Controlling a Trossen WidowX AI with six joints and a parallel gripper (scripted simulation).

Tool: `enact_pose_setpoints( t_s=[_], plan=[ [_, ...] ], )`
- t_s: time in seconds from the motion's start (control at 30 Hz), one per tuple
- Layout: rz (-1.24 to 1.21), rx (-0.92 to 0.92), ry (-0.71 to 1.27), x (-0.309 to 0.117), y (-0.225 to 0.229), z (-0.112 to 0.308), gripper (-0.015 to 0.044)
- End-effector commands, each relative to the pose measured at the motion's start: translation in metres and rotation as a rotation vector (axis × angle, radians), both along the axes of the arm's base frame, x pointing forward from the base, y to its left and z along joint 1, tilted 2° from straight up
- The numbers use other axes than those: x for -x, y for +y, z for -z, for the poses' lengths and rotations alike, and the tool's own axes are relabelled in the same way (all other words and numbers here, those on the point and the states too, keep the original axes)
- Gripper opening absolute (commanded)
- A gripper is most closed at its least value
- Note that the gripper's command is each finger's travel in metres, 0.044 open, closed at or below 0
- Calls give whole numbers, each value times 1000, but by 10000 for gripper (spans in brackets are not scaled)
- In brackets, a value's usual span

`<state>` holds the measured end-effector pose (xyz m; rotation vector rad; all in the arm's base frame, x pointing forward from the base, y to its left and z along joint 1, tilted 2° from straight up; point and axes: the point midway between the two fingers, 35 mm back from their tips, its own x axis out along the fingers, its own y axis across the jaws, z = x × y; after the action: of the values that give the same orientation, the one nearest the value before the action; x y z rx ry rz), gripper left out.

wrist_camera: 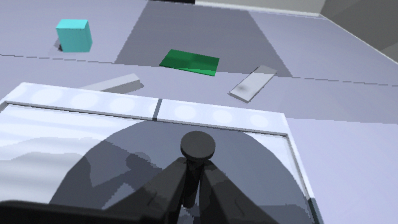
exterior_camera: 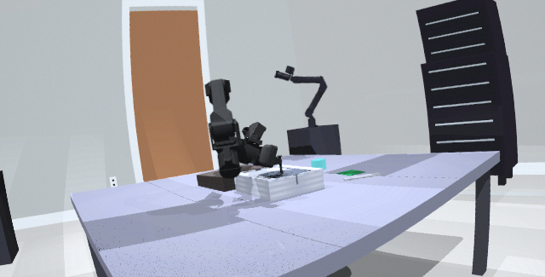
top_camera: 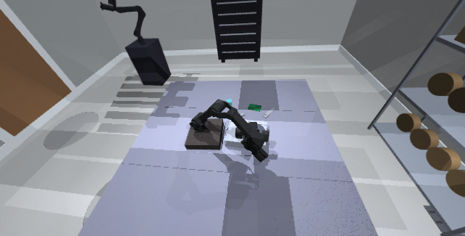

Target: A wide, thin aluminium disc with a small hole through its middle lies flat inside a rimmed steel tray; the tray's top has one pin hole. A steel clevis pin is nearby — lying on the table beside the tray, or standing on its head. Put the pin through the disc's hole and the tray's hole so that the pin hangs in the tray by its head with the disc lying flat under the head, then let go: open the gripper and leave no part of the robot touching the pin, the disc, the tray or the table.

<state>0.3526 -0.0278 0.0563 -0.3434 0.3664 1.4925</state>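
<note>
The steel tray (exterior_camera: 281, 193) (wrist_camera: 222, 118) stands on the table, its white rim and a dark notch showing in the wrist view. The wide disc (wrist_camera: 255, 162) lies inside it, blue-grey and partly shadowed. My gripper (wrist_camera: 193, 166) is shut on the clevis pin (wrist_camera: 198, 145) (exterior_camera: 281, 165) and holds it over the disc. The pin is roughly upright, its round head up above the fingertips and its shank pointing down between them. The lower shank is partly hidden by the fingers. The disc's hole and the tray's hole do not show, and I cannot tell whether the pin's tip is in them.
The arm's dark brown base block (top_camera: 203, 141) (exterior_camera: 215, 181) is beside the tray. Beyond the tray lie a cyan block (wrist_camera: 75, 37) (exterior_camera: 318, 164), a green plate (wrist_camera: 190, 63) (top_camera: 254, 107), a pale flat bar (wrist_camera: 254, 84) (top_camera: 269, 112) and another pale bar (wrist_camera: 116, 83) near the rim.
</note>
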Motion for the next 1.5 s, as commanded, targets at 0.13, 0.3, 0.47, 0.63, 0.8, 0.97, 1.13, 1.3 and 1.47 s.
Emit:
enact_pose_setpoints(
  t_s=[0.13, 0.3, 0.47, 0.63, 0.8, 0.97, 1.13, 1.3, 1.47],
  plan=[
    [0, 14, 11, -1, 1, 2, 0],
    [0, 23, 9, -1, 2, 2, 0],
    [0, 30, 4, -1, 3, 2, 0],
    [-1, 33, -2, -1, 4, 1, 0],
    [-1, 31, -14, -1, 4, 2, 0],
    [-2, 25, -23, 0, 3, 2, 0],
    [-2, 17, -24, 1, 3, 2, 0],
    [-2, 7, -24, 2, 1, 2, 0],
    [-1, -1, -19, 4, 0, 3, 0]
  ],
)
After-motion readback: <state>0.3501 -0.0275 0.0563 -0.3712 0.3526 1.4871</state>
